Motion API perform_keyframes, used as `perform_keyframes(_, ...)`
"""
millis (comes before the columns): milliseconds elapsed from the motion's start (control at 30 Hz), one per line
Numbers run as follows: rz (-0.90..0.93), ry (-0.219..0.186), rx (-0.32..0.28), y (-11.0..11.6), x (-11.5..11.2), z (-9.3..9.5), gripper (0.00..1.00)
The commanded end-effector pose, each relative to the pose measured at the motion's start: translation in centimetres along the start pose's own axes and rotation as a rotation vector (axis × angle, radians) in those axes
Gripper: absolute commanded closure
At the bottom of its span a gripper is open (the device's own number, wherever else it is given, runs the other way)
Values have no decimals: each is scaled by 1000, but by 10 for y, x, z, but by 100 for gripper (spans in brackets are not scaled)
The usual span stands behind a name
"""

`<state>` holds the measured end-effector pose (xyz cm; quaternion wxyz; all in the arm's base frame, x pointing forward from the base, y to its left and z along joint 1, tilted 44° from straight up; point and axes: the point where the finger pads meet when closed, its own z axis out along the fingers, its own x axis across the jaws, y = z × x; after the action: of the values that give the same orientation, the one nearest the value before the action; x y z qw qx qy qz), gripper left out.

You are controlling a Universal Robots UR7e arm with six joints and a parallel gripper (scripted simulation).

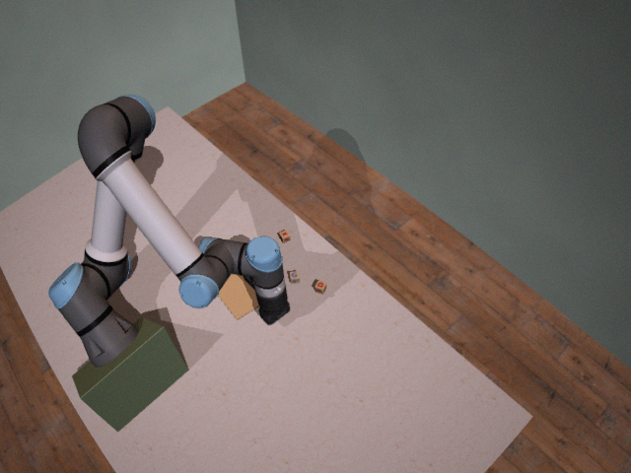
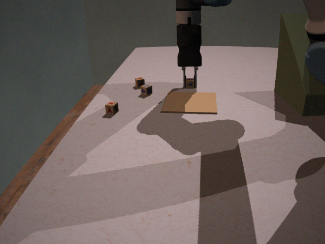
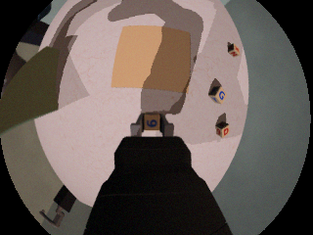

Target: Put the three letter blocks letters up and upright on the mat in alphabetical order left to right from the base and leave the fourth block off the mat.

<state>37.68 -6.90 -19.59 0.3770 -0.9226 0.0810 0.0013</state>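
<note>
Gripper (image 1: 274,307) (image 2: 190,84) (image 3: 152,118) is about half open, fingers either side of the numbered block (image 2: 190,83) (image 3: 152,121); we call that a grasp, pads on two opposite faces. It reads 6 or 9 from the wrist (sideways Y on one side), so we take it as the fourth block, the one to keep off the mat (image 1: 237,301) (image 2: 202,102) (image 3: 137,54). It's just off the mat's edge; can't tell if it touches the table (image 1: 356,381) (image 2: 104,157) (image 3: 59,147). The lettered three lie off the mat too: D block (image 1: 319,286) (image 2: 139,82) (image 3: 223,129) and G block (image 1: 293,276) (image 2: 145,90) (image 3: 218,94) near each other, red-letter block (image 1: 283,236) (image 2: 111,108) (image 3: 234,50) well apart, letter too small for us to read. Likely step: park the numbered one clear, then fetch the letters; no letter is placed, so we're early. Handling: small, stiff, probably light wooden cubes, not fragile, maybe a bit slick on flat faces. Take each square across two opposite side faces, around mid-height, letter up; a corner grip would likely twist it. They sit at different angles, so we'd turn the wrist per block. Mat looks thin, may slide if fingertips scrape it; lower gently, open just enough, lift straight up.
</note>
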Motion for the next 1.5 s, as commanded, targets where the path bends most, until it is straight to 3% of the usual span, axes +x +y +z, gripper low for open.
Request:
perform_keyframes(0,0,1,-1,0,0,-1,51)
perform_keyframes(867,0,1,-1,0,0,-1,51)
perform_keyframes(900,0,1,-1,0,0,-1,45)
perform_keyframes(1167,0,1,-1,0,0,-1,33)
perform_keyframes(1300,0,1,-1,0,0,-1,21)
perform_keyframes(1467,0,1,-1,0,0,-1,21)
